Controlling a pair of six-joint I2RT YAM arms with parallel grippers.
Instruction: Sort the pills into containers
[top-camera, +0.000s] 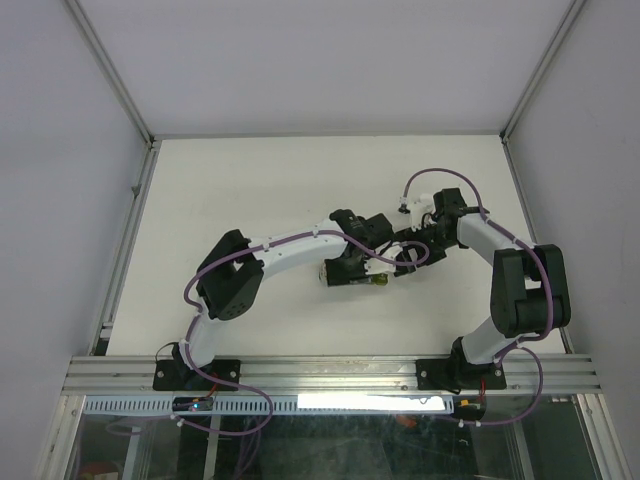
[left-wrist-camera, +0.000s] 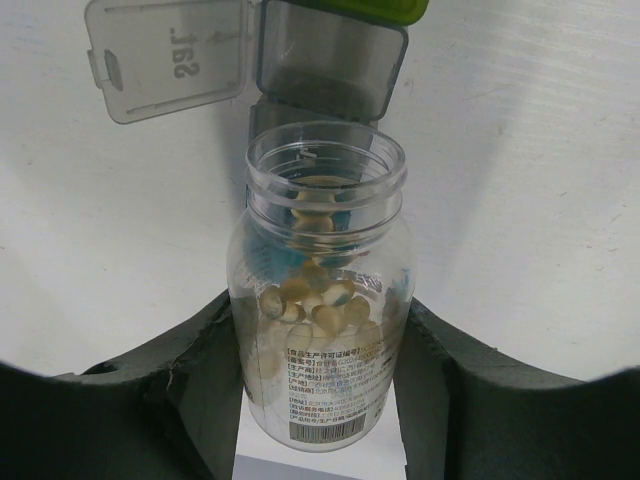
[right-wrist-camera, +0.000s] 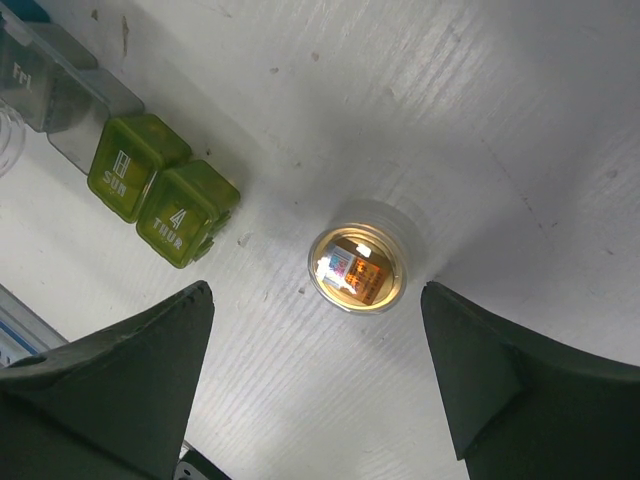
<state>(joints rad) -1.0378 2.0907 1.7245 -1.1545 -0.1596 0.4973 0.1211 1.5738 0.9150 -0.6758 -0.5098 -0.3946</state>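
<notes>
On my left wrist feed the left gripper (left-wrist-camera: 318, 320) is clamped on a clear bottle (left-wrist-camera: 320, 270). Its matte dark fingers (left-wrist-camera: 190, 390) press the smooth plastic wall from both sides. The bottle is round-shouldered with a threaded neck and an uncapped mouth, and a printed label with a barcode wraps its lower part. Inside lie the pills (left-wrist-camera: 335, 292), small rounded pieces in cream and yellow.

Just beyond the mouth sit the containers (left-wrist-camera: 330, 60). The grey compartment nearest the bottle is a translucent square box with its hinged lid (left-wrist-camera: 170, 55) flipped open to the side (the lettering on it reads upside down to me).

The right gripper (right-wrist-camera: 318, 295) hangs spread wide with nothing between its fingers. Below the gap stands a small amber bottle (right-wrist-camera: 357, 268), seen from above as a glassy round rim. Near it are two glossy olive-green lids (right-wrist-camera: 160, 200) marked SUN and THUR.

From the top camera, both arms meet near the middle of the white table (top-camera: 250, 180), whose surface looks faintly brushed up close.
</notes>
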